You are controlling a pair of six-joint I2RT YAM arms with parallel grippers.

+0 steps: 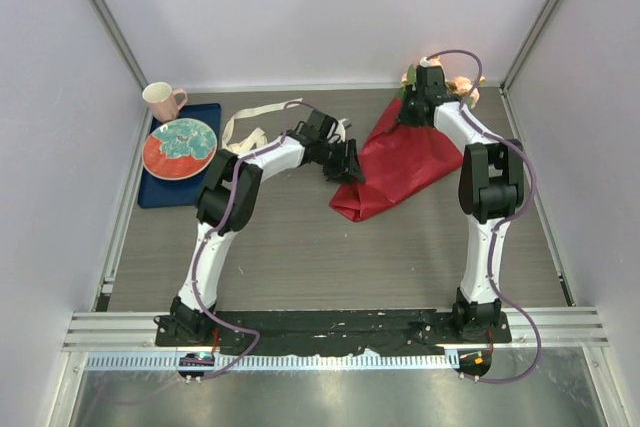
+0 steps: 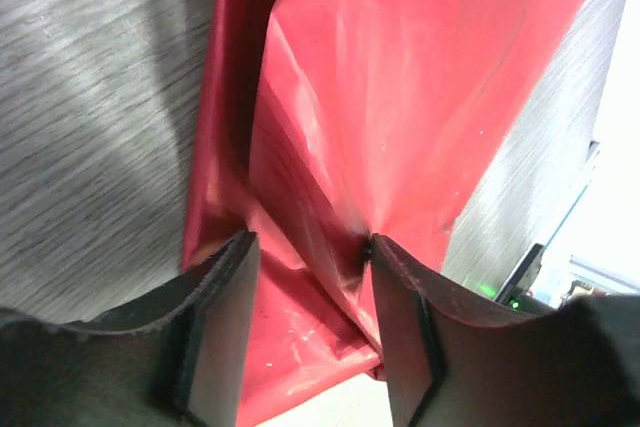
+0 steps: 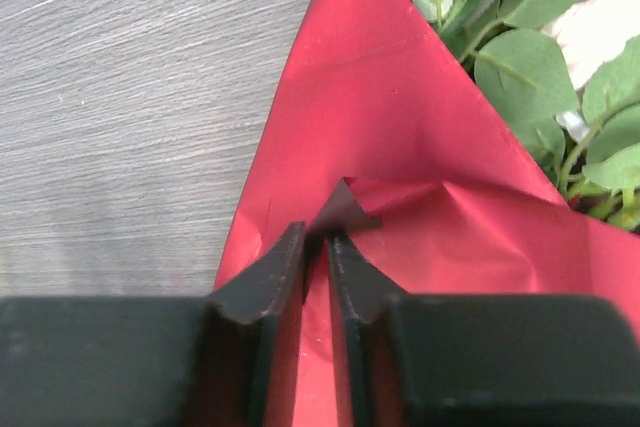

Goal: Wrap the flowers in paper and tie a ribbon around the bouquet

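Diagonally, bouquet [image 1: 400, 162], flowers [image 1: 466, 87] far-right.

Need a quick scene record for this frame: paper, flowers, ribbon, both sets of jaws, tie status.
paper: red sheet folded over on the table, narrowing toward its near end
flowers: roses and leaves stick out of the paper's far end
ribbon: loose on the table beyond the left arm, not around the paper
left gripper: jaws apart, straddling a fold at the paper's near end
right gripper: jaws nearly closed, raised paper fold at the tips, near the leaves; grip unclear
tie: not yet done
other: blue tray with plate and mug, far left
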